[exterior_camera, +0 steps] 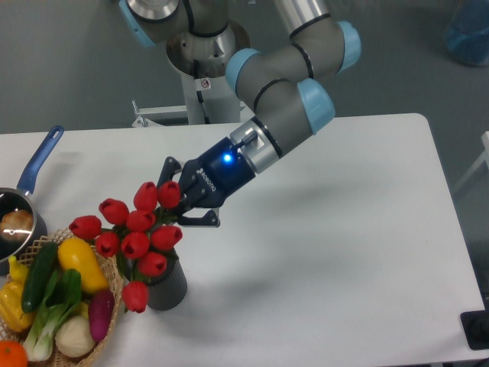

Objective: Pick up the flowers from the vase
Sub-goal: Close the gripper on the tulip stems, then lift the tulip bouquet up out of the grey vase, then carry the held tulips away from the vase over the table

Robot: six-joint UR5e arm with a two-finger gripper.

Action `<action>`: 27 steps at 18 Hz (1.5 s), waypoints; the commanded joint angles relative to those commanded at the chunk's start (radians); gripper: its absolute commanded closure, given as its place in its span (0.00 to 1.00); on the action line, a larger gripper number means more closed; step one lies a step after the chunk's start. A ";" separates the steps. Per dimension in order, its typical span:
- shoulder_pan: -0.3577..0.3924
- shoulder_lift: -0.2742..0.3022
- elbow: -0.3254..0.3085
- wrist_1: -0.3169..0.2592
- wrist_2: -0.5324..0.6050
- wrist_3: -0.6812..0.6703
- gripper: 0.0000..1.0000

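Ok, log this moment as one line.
end effector: at flowers, grip unclear | flowers: in vase | vase: upright beside basket | lift: under way

matt red flowers (136, 229), dull dark grey vase (170, 287), woven wicker basket (59, 359), smooth white table (344, 252), shiny metal pan (17, 222)

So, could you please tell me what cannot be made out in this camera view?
- Vase opening: covered by the flowers.
- Gripper fingertips: buried among the buds, so grip unclear.
- Wicker basket: cut off by the bottom-left edges.
- Pan: cut off at left.
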State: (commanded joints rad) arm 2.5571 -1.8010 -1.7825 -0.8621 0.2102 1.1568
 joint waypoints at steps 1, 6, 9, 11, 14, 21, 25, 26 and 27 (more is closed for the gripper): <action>0.005 0.006 0.005 0.000 -0.006 -0.023 0.96; 0.031 0.018 0.020 -0.002 -0.057 -0.048 0.97; 0.041 0.026 0.028 -0.002 -0.069 -0.049 0.97; 0.049 0.026 0.029 -0.002 -0.072 -0.048 0.97; 0.054 0.026 0.038 -0.002 -0.078 -0.049 0.97; 0.092 0.023 0.081 -0.003 -0.086 -0.078 0.97; 0.120 0.023 0.112 -0.003 -0.103 -0.121 0.97; 0.129 0.022 0.115 -0.003 -0.115 -0.123 0.97; 0.143 0.022 0.112 -0.003 -0.123 -0.123 0.97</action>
State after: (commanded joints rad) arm 2.6997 -1.7794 -1.6705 -0.8652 0.0875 1.0339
